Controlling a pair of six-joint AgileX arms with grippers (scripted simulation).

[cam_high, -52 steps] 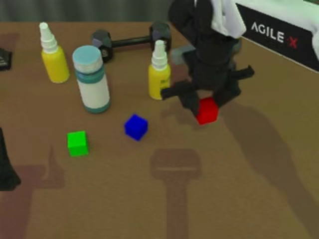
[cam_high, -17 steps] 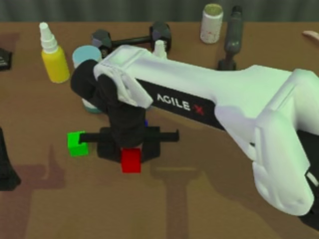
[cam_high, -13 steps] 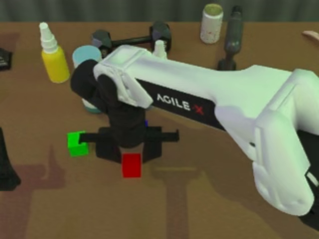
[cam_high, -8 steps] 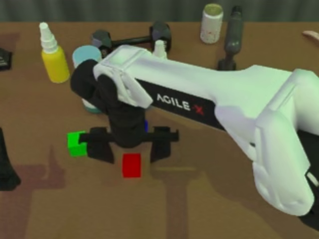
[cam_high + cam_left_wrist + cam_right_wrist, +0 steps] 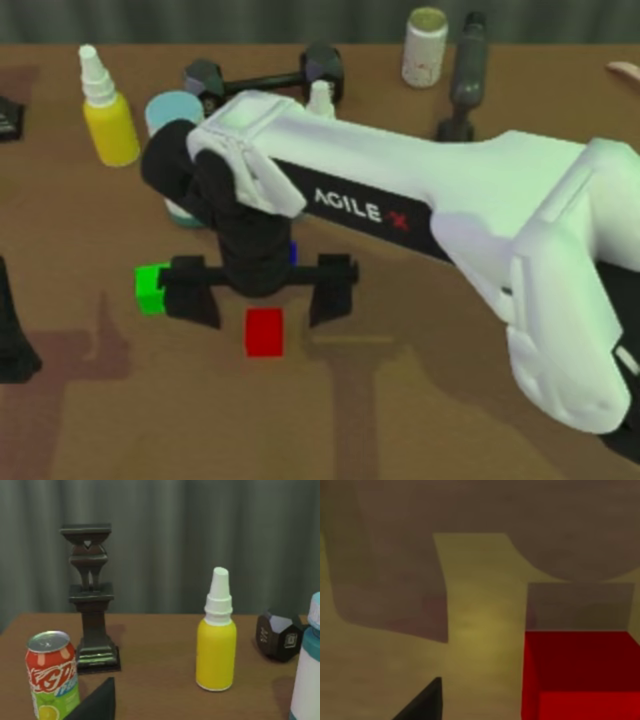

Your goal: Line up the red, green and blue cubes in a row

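Note:
The red cube (image 5: 264,331) rests on the table between the spread fingers of my right gripper (image 5: 262,305), which is open and holds nothing. It also fills the corner of the right wrist view as the red cube (image 5: 580,675), beside one dark fingertip (image 5: 425,702). The green cube (image 5: 149,288) sits to the left, partly covered by the gripper's left finger. Only a sliver of the blue cube (image 5: 292,252) shows behind the wrist. My left arm (image 5: 12,345) is parked at the table's left edge, with one fingertip (image 5: 100,702) visible.
Behind the cubes stand a yellow spray bottle (image 5: 108,120), a white and teal bottle (image 5: 175,110), a dumbbell (image 5: 260,80), a white jar (image 5: 425,45) and a dark bottle (image 5: 465,75). A soda can (image 5: 52,672) and a dark stand (image 5: 92,600) show in the left wrist view.
My right gripper carried the red cube leftward, set it down in front of the blue cube, then spread its fingers wide off it. The left arm has not moved.

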